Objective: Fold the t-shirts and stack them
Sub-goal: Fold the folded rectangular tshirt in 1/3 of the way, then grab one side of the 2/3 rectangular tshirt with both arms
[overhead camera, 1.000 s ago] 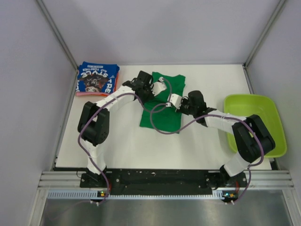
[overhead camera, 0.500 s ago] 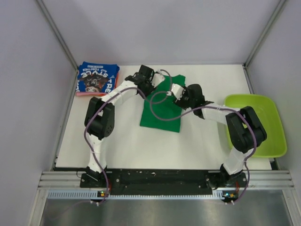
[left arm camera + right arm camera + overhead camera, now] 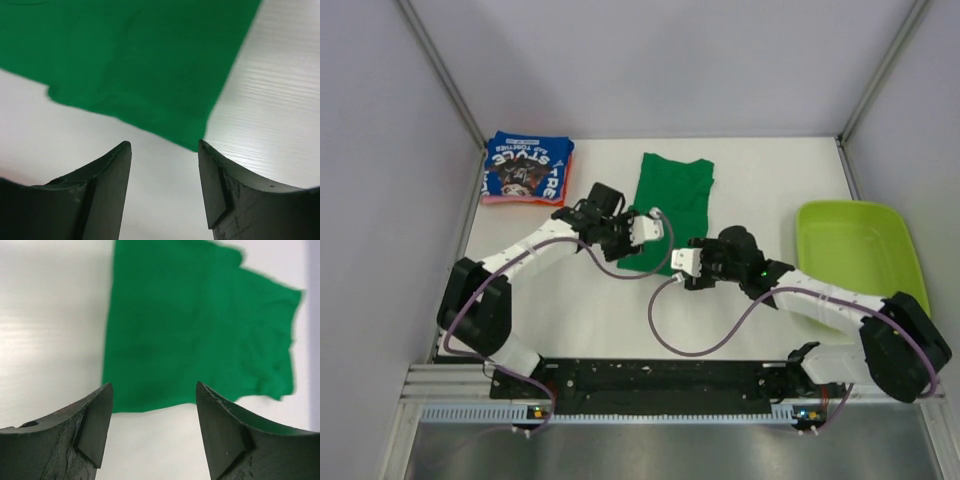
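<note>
From above, the green shirt (image 3: 675, 195) is seen folded narrow at centre, with left gripper (image 3: 644, 226) and right gripper (image 3: 686, 263) placed at its near hem, likely for the next fold. Left wrist: jaws are held apart, empty, by a corner. Right wrist: likewise, hem ahead.

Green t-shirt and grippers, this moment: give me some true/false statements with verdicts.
1. The green t-shirt lies on the table, held by neither gripper. True.
2. The left gripper is shut. False: it is open, by the shirt's near corner.
3. The right gripper is open. True.
4. The blue t-shirt lies on top of the green one. False: it sits apart at the far left, on the orange-pink t-shirt.
</note>
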You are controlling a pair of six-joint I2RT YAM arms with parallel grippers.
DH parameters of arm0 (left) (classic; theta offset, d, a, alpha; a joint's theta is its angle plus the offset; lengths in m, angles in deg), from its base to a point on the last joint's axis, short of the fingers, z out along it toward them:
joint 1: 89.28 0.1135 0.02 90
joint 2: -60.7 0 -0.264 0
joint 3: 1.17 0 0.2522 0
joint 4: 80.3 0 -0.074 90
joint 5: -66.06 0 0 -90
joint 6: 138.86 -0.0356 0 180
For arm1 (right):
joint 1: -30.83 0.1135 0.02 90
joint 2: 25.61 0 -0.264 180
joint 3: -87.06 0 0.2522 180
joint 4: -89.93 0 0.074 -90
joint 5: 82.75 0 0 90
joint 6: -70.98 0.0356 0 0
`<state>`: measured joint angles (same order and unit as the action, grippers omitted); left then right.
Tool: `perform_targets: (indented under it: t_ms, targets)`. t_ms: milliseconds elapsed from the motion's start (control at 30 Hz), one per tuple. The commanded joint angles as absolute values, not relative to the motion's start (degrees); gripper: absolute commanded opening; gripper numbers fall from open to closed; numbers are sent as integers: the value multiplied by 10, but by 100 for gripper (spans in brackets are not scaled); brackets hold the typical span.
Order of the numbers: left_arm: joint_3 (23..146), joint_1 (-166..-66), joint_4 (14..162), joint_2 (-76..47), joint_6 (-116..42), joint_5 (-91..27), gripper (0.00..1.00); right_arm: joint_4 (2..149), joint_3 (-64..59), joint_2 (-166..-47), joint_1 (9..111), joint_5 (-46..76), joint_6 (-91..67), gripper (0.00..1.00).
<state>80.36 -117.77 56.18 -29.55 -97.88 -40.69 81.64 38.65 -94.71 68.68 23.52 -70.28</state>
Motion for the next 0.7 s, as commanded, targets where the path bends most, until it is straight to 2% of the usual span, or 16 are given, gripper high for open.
perform_targets:
  t_ms: [0,167,267,333,367,433,500,533,667]
  targets:
    - [721,-1211,603,-293,-1059,-426,61,764,388,-1011,706,197,-735,64]
    - [720,-1233,640,-351,-1012,-361,59,786,389,-1051,716,175,-730,62]
    - [737,-1240,639,-389,-992,-330,57,806,389,-1080,717,169,-731,57]
    - [739,-1242,635,-401,-987,-322,56,808,384,-1096,717,174,-730,46]
    - [739,-1242,633,-405,-984,-320,53,809,383,-1104,717,175,-729,37]
    - [742,-1243,620,-410,-980,-319,39,809,384,-1109,717,171,-724,17]
    - [745,-1243,605,-409,-970,-319,9,798,384,-1108,718,165,-718,9]
    - [746,-1243,599,-405,-962,-316,0,785,380,-1104,718,162,-714,1]
    - [736,-1243,554,-358,-942,-341,0,706,367,-1060,742,136,-683,0]
